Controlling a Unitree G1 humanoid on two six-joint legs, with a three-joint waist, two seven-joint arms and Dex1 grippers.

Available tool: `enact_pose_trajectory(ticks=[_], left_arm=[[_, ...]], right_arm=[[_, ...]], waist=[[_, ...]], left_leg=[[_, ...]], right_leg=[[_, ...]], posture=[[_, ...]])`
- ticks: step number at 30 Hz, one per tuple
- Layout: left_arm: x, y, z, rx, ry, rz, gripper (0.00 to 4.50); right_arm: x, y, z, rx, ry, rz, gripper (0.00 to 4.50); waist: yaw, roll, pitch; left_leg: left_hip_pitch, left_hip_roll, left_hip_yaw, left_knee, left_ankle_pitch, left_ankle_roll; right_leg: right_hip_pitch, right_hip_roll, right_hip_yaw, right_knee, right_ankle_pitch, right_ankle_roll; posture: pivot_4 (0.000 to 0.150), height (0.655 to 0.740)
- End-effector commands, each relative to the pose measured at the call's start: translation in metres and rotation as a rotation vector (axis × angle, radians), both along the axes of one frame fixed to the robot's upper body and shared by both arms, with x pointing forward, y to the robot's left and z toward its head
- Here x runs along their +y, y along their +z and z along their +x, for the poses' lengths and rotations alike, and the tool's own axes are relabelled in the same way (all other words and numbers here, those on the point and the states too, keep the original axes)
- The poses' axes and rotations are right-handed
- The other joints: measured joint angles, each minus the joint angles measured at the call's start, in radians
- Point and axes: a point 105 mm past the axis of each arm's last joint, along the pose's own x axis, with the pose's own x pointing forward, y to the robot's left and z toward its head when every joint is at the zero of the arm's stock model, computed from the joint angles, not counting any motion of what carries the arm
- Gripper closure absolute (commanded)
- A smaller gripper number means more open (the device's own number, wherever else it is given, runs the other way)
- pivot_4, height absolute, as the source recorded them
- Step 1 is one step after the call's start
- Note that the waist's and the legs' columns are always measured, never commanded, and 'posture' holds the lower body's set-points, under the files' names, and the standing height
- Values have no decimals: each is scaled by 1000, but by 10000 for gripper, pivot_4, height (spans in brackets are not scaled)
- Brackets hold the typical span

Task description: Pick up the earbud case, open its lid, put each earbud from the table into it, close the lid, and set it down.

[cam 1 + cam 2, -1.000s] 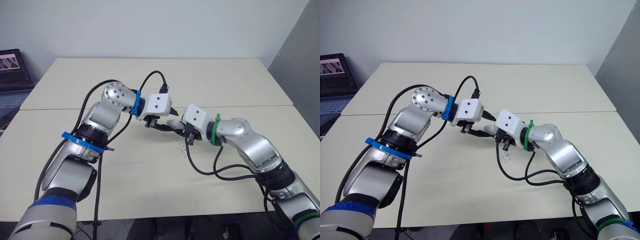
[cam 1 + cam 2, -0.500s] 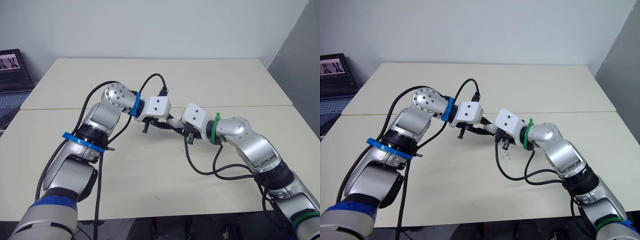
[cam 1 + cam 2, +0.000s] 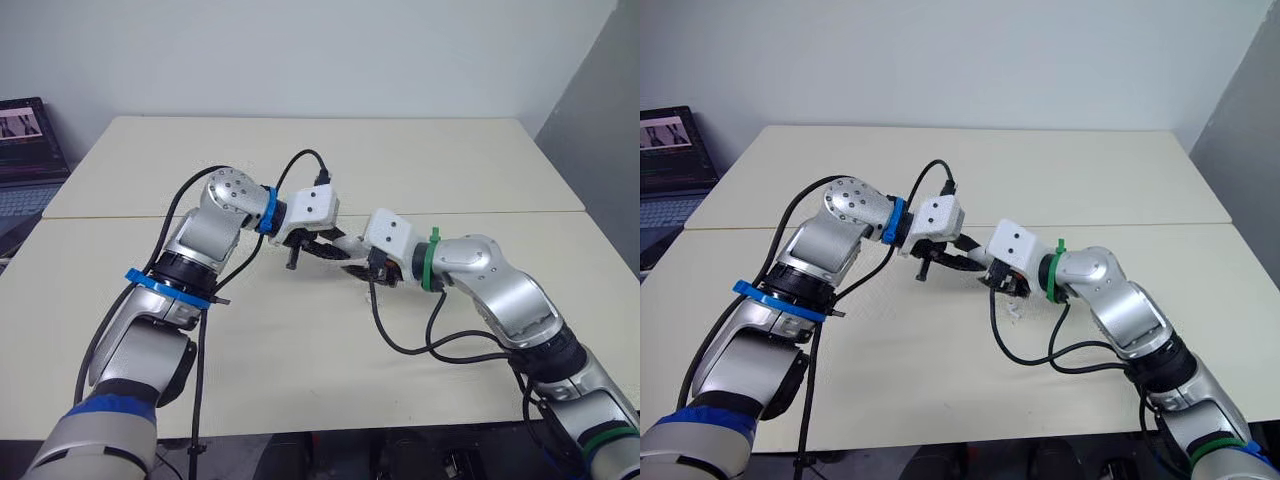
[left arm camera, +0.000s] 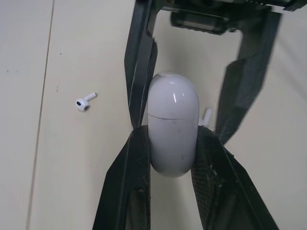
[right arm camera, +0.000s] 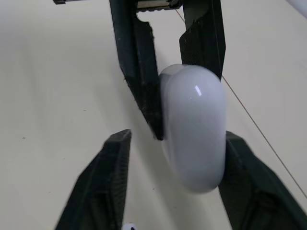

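- The left gripper [image 4: 172, 133] is clamped on the lower half of the earbud case [image 4: 172, 103], above the table [image 3: 420, 160].
- The right gripper [image 5: 175, 139] is spread around the lid end, lid unopened.
- Judged step: handing the case from the right gripper to the left. Next, the right gripper must lever the lid up.
- Two earbuds lie on the table nearby.
- Since a second ago the grippers remain together and the left wrist has turned slightly.

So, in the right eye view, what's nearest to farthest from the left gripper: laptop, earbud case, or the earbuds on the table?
1. Earbud case, held in the left gripper.
2. Earbuds, lying on the table just to its right.
3. Laptop, far left, beyond the table.
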Motion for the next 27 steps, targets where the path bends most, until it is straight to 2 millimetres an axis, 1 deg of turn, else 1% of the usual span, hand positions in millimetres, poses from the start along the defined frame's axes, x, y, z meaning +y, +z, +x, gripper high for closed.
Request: enact_pose_trajectory(ticks=[1,3,6,8,10,12,16,21,27], left_arm=[[8,12,-3,142,79,-189,37520],[12,9,-3,218,139,-300,37520],[13,1,-2,260,223,-416,37520],[8,0,-7,291,244,-495,37520],[3,-3,-13,283,248,-533,37520],[-1,-5,-16,251,249,-548,37520],[-7,-8,-24,213,221,-552,37520],[-10,-8,-29,234,199,-558,37520],[-10,-12,-36,244,182,-547,37520]], right_arm=[[-24,22,-6,-58,-48,72,5818],[-38,29,-4,-111,-126,108,304],[-43,39,-9,-158,-163,166,304],[-39,43,-14,-192,-155,185,304],[-34,46,-17,-222,-145,188,304],[-30,47,-18,-241,-132,175,304],[-26,42,-16,-236,-119,159,304],[-28,40,-6,-250,-146,150,304],[-37,54,3,-275,-198,189,304]], waist=[[0,0,0],[1,0,0],[0,0,0],[0,0,0],[2,0,0],[2,0,0],[2,0,0],[2,0,0],[2,0,0]], left_leg=[[0,0,0,0,0,0],[0,0,0,0,0,0],[0,1,0,1,0,0],[0,2,-1,1,0,0],[0,3,-2,1,0,0],[1,3,-2,1,0,-1],[2,2,-1,1,1,-1],[2,2,-1,1,1,-1],[3,3,0,1,1,-1]], right_leg=[[0,0,0,0,0,0],[0,0,0,0,0,0],[0,0,0,1,0,-1],[0,0,0,1,1,-2],[0,-1,0,2,1,-2],[0,-1,0,2,2,-2],[1,0,1,2,3,-3],[1,1,1,2,4,-3],[1,2,3,1,4,-3]], posture=[[1500,7400],[1500,7400],[1500,7400],[1500,7400],[1500,7400],[1500,7400],[1500,7400],[1500,7400],[1500,7400]])
